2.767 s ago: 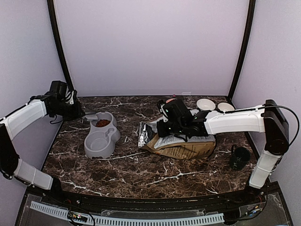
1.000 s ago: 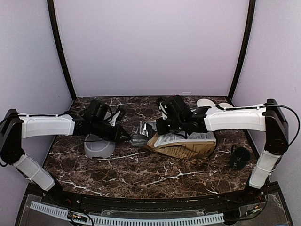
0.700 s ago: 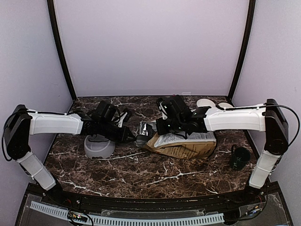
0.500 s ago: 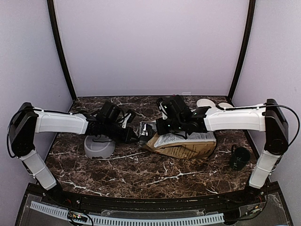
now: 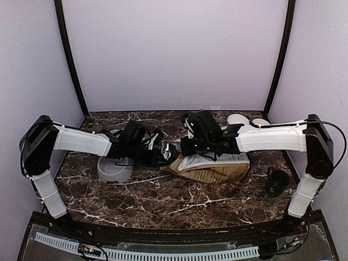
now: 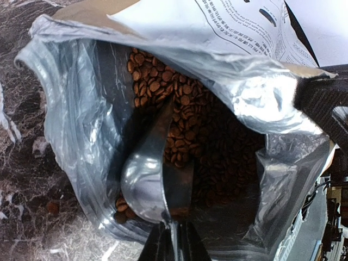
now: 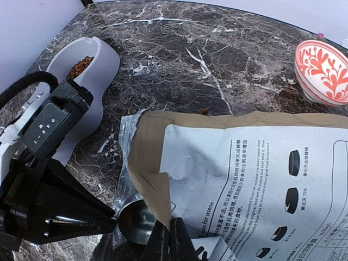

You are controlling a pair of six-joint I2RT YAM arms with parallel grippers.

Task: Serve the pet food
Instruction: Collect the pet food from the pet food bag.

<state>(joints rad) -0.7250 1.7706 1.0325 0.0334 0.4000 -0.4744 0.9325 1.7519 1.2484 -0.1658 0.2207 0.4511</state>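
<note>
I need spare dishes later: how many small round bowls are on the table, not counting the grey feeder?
3. Two white bowls sit in the far right corner; one red-patterned bowl stands beyond the dog-food bag by the far edge. More may be hidden.

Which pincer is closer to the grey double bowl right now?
Left. The left pincer, holding the scoop inside the bag, sits just right of the grey double bowl. The right pincer grips the bag's flap farther right.
</note>
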